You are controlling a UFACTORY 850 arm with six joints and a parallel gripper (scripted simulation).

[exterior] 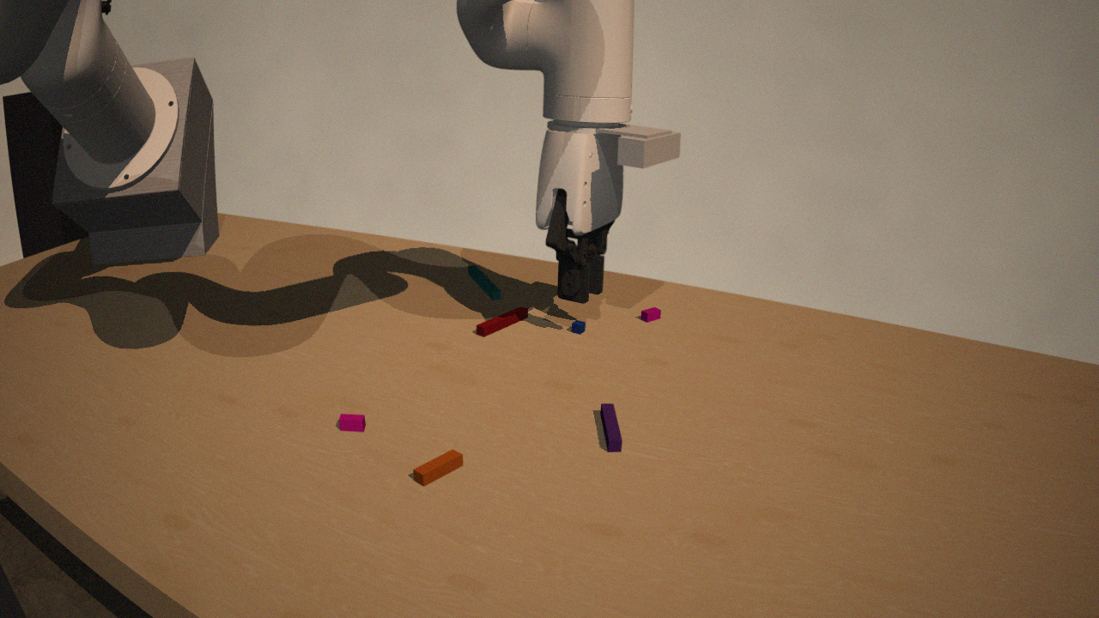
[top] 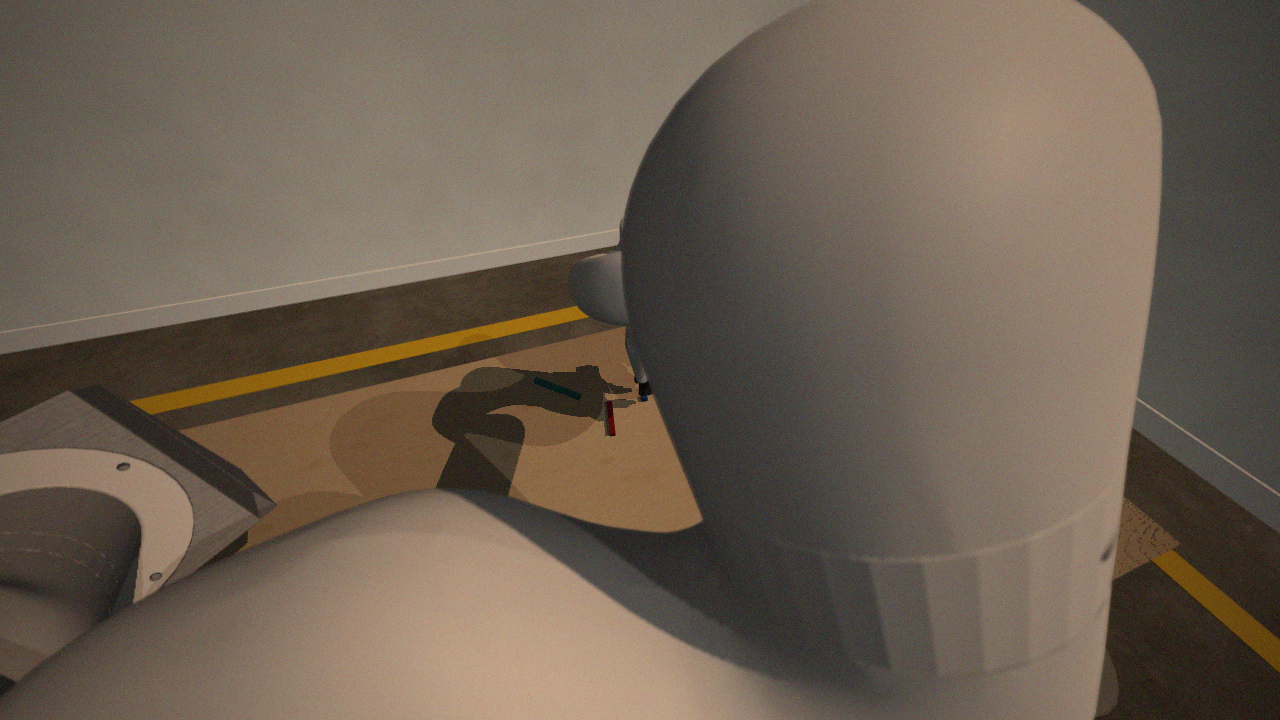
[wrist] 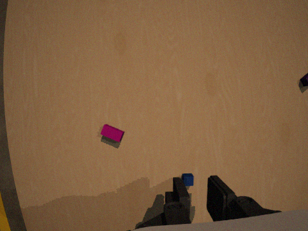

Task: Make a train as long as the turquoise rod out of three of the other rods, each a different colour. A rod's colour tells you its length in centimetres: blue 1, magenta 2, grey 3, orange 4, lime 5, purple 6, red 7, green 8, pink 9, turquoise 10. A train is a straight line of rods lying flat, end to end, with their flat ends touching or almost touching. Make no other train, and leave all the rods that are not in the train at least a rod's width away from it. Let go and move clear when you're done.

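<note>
My gripper (exterior: 579, 293) (wrist: 194, 192) hovers a little above the table with its fingers apart and nothing between them. A small blue rod (exterior: 578, 326) (wrist: 187, 179) lies on the table just below it, by the left fingertip in the wrist view. A red rod (exterior: 500, 321) (top: 610, 418) lies flat to the left of the blue rod, with a gap between them. The turquoise rod (exterior: 483, 281) (top: 556, 387) lies in shadow behind the red one. A magenta rod (exterior: 650, 313) (wrist: 112, 133) lies to the right of the gripper.
A second magenta rod (exterior: 351, 421), an orange rod (exterior: 438, 467) and a purple rod (exterior: 610, 427) (wrist: 305, 81) lie nearer the front of the table. The arm's base (exterior: 134, 154) stands at the back left. The arm blocks most of the top view.
</note>
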